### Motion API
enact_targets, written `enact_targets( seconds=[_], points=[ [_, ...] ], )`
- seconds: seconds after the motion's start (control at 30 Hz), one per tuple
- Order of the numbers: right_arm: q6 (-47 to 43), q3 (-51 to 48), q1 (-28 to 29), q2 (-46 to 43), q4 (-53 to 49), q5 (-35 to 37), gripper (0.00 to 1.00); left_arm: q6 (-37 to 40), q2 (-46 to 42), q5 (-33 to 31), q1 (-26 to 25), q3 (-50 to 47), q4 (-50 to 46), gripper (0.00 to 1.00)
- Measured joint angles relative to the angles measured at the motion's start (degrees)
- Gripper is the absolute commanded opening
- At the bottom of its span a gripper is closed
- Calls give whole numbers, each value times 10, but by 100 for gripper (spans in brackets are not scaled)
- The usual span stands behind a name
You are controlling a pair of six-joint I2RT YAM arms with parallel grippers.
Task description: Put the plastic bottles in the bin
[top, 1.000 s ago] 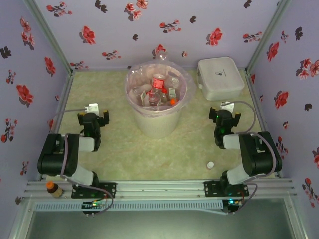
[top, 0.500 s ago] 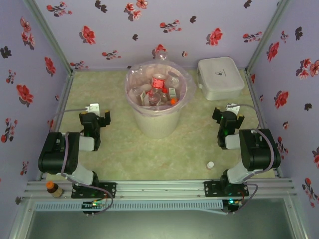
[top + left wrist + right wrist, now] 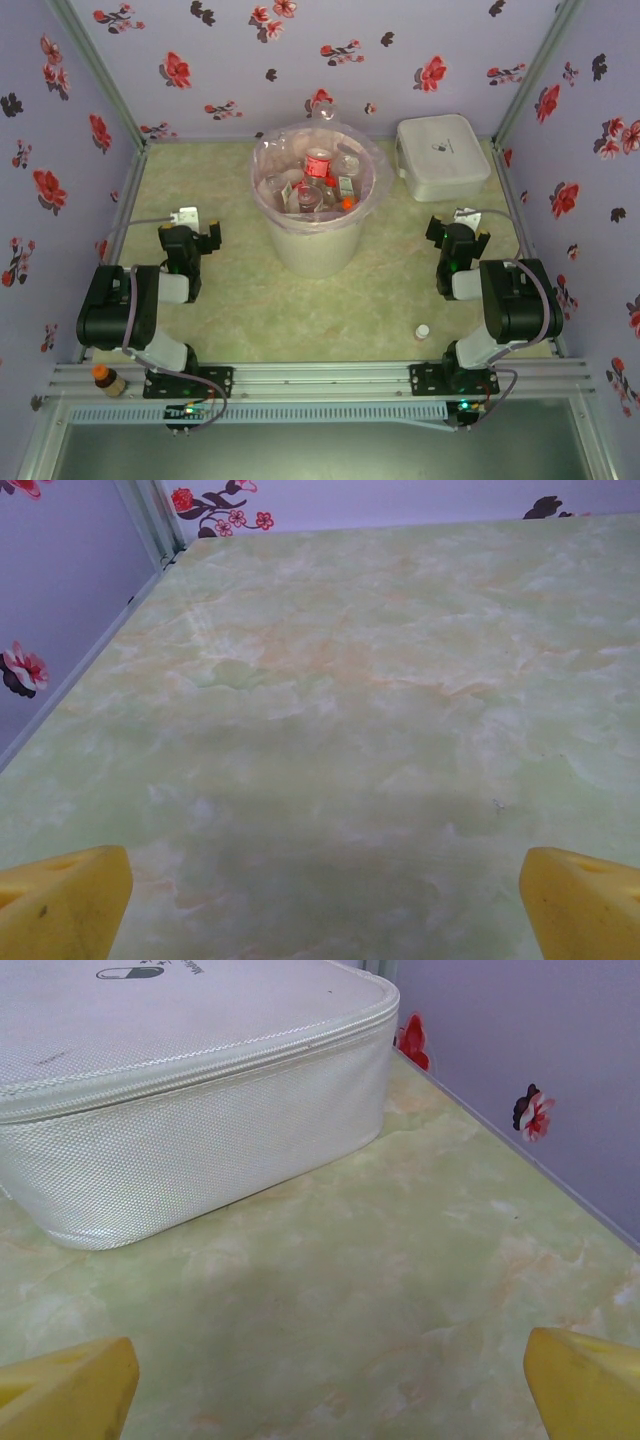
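1. At the middle-back of the green marbled table stood the large round cream-white bin, lined with a pinkish plastic bag.
2. Right of it lay a flat white rectangular fabric box.
3. The left gripper hung over bare table left of the bin, jaws released and empty.
4. The right gripper faced the box, jaws spread wide, grasping nothing.
5. Small clear plastic bottles were piled inside the bin.
6. One orange-capped bottle stood on the front rail.
7. A small white round object lay near the right arm.

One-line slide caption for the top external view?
Open, empty left fingers and right fingers flank the bin holding the plastic bottles.
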Motion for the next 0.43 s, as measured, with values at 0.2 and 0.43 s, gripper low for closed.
enact_targets(
  seconds=[0.2, 0.43],
  points=[
    [0, 0, 1, 0, -1, 0, 99, 0, 0, 0, 0, 1, -2, 100],
    [0, 1, 1, 0, -4, 0, 99, -5, 0, -5, 1, 1, -2, 100]
  ],
)
